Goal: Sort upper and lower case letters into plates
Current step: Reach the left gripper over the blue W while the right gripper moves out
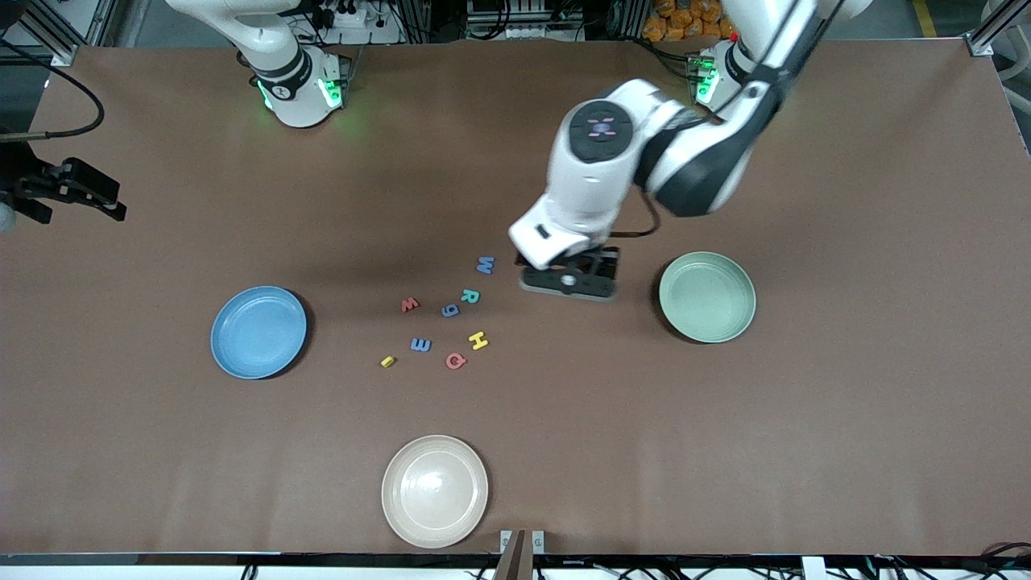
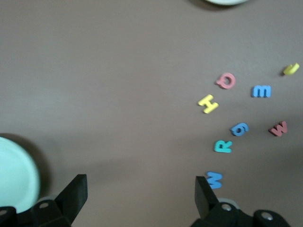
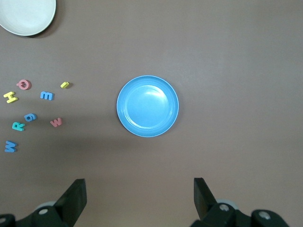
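Starting at the right arm's end of the desk: the sky blue plate (image 1: 258,332) lay empty, and the right hand (image 3: 138,189) hung high over the desk beside it, fingers spread wide, waiting. Toward the middle came the letters, all eight loose on the desk and none in a plate yet: the yellow i (image 1: 387,362), the red w (image 1: 410,304), the blue E (image 1: 420,345), the blue g (image 1: 450,310), the red Q (image 1: 456,361), the teal R (image 1: 469,296), the yellow H (image 1: 478,340) and the blue W (image 1: 485,265). Nearer the camera sat the cream plate (image 1: 435,491) — no part of the sort. Then the left hand (image 1: 572,282), at a middling height over the desk between the blue W and the mint plate (image 1: 707,296), jaws spread, holding nothing.

The risks, as I judged them: such small, flat pieces could slip from a pinch, and wide fingers coming down on the W might knock the R beside it. The two w shapes look alike, too — case could be misread and a letter dropped in the wrong plate.
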Tool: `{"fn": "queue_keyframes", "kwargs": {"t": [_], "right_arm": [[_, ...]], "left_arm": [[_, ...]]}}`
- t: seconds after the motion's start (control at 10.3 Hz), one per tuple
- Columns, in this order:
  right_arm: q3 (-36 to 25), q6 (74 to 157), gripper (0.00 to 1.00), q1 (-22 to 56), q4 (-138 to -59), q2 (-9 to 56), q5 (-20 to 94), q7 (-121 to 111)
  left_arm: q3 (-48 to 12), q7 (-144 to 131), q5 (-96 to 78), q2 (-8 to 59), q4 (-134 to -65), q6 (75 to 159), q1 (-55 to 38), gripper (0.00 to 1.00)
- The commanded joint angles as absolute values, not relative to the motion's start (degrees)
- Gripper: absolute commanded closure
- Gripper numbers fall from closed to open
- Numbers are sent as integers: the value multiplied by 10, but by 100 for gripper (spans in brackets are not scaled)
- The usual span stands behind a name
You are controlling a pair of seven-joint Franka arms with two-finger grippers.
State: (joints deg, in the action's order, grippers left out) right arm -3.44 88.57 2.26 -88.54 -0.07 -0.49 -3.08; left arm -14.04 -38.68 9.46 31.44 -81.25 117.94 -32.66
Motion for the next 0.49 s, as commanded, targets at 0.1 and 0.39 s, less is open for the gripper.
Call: {"fn": "queue_keyframes", "kwargs": {"t": [0.1, 0.39], "right_arm": [[-31, 887, 0, 17, -892, 3, -11, -36], [-31, 910, 0, 17, -892, 49, -10, -26]], "left_arm": [[-128, -458, 118, 427, -795, 1320, -413, 0], [-91, -522, 138, 500, -795, 1404, -477, 0]]}}
